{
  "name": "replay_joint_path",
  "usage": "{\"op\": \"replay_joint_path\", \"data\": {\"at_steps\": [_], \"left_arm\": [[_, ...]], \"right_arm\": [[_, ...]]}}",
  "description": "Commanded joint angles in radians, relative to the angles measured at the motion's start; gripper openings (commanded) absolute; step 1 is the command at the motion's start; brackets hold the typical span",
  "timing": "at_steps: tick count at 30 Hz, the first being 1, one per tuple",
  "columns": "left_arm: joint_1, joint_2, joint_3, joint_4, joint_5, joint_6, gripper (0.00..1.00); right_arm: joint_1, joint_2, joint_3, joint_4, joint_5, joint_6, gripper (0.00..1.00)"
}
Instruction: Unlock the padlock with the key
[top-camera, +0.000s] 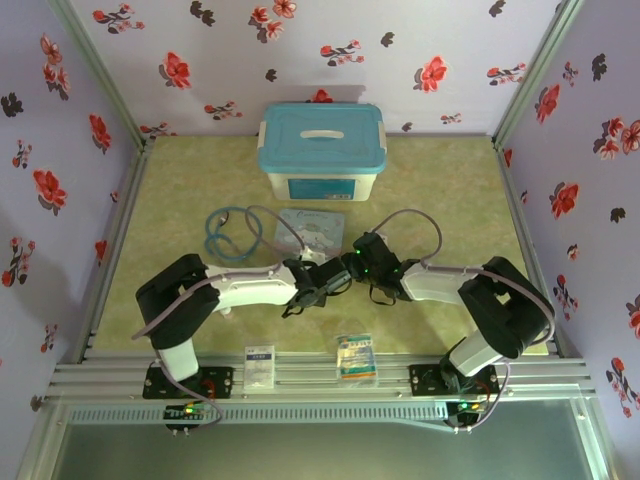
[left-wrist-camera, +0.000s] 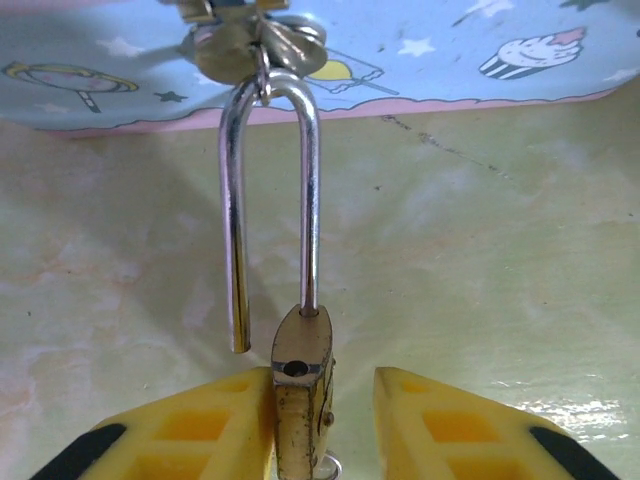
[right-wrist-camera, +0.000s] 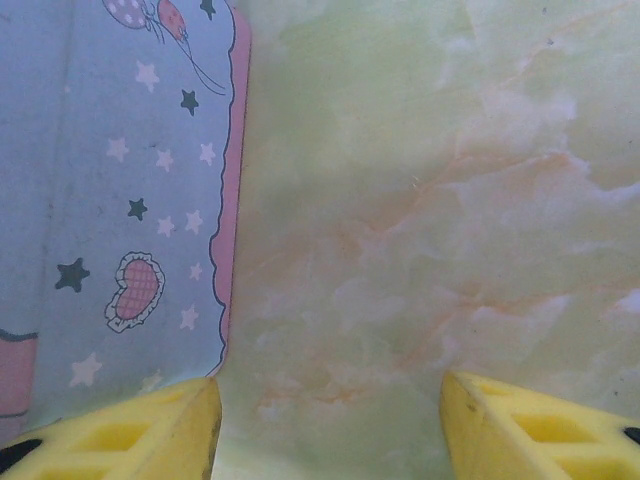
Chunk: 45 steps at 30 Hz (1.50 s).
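The brass padlock (left-wrist-camera: 302, 385) stands edge-on between my left gripper's (left-wrist-camera: 322, 420) yellow fingers. Its body rests against the left finger (left-wrist-camera: 200, 425), with a clear gap to the right finger (left-wrist-camera: 450, 425). The steel shackle (left-wrist-camera: 270, 200) is sprung: one leg hangs free of the body. Its bend is hooked in small metal pieces (left-wrist-camera: 240, 45) at the cartoon tin's (left-wrist-camera: 420, 60) edge. A thin metal ring (left-wrist-camera: 332, 464) shows under the body; the key itself is hidden. My right gripper (right-wrist-camera: 330, 420) is open over bare table beside the tin (right-wrist-camera: 110, 200). Both grippers (top-camera: 325, 283) (top-camera: 352, 268) meet at mid-table.
A white box with a blue lid (top-camera: 322, 150) stands at the back. A coiled blue tube (top-camera: 232, 232) lies left of the tin (top-camera: 312, 228). Two small packets (top-camera: 260, 365) (top-camera: 357, 357) lie by the near rail. Patterned walls close in three sides.
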Motion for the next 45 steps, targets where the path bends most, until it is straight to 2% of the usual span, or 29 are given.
{"op": "replay_joint_path", "data": {"at_steps": [1, 11, 17, 23, 28, 30, 33, 34, 37, 41, 45], "left_arm": [[-0.018, 0.022, 0.035, -0.047, -0.052, 0.024, 0.3], [-0.049, 0.023, 0.081, -0.075, -0.077, 0.036, 0.29], [-0.046, -0.086, 0.003, 0.052, -0.033, 0.04, 0.32], [0.009, -0.33, -0.101, 0.156, 0.036, 0.079, 0.64], [0.139, -0.496, -0.255, 0.303, 0.221, 0.094, 0.81], [0.176, -0.549, -0.32, 0.374, 0.253, 0.086, 1.0], [0.245, -0.639, -0.421, 0.452, 0.278, 0.064, 1.0], [0.276, -0.663, -0.444, 0.469, 0.306, 0.054, 1.0], [0.344, -0.721, -0.482, 0.483, 0.368, 0.041, 1.0], [0.371, -0.783, -0.504, 0.443, 0.372, 0.046, 1.0], [0.402, -0.843, -0.58, 0.473, 0.374, -0.007, 1.0]], "right_arm": [[-0.006, 0.01, -0.019, 0.013, 0.026, 0.018, 0.59], [-0.005, -0.001, -0.027, 0.011, 0.025, 0.021, 0.59], [-0.005, -0.066, -0.054, 0.005, 0.035, 0.014, 0.59], [0.014, -0.188, -0.055, -0.112, 0.071, -0.043, 0.63], [0.119, -0.259, 0.01, -0.285, 0.159, -0.041, 0.7], [0.165, -0.246, 0.039, -0.317, 0.161, 0.014, 0.71], [0.224, -0.175, 0.073, -0.275, 0.101, 0.1, 0.79], [0.255, -0.144, 0.104, -0.288, 0.132, 0.116, 0.79], [0.318, -0.051, 0.188, -0.317, 0.213, 0.139, 0.79], [0.362, 0.051, 0.273, -0.327, 0.252, 0.174, 0.78], [0.389, 0.142, 0.311, -0.277, 0.269, 0.217, 0.74]]}}
